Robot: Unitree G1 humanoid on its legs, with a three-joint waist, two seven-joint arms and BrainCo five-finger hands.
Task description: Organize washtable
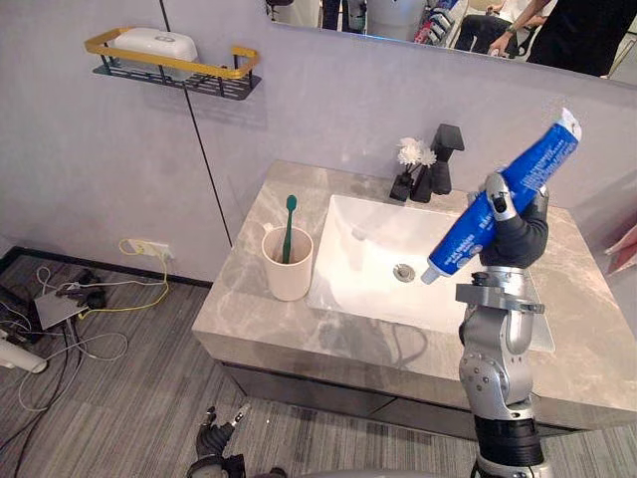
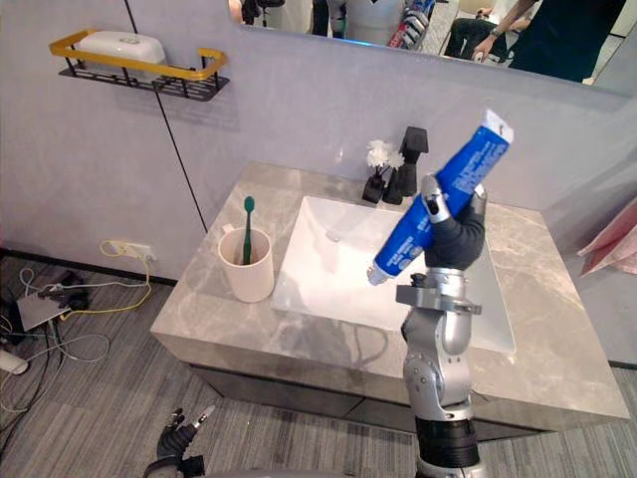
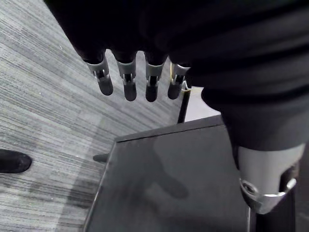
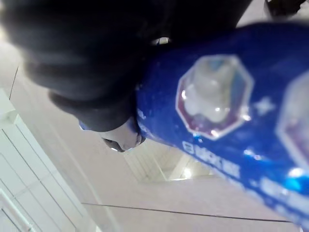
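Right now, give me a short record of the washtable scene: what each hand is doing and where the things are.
right hand: curled round blue toothpaste tube, held up over white sink, cap end down
left hand: hanging low near the floor, fingers straight, empty
beige cup: on grey marble counter, left of sink, green toothbrush standing inside
black faucet: behind sink

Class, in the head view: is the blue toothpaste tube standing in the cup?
No, the right hand holds the toothpaste tube up over the sink, and the cup holds a green toothbrush.
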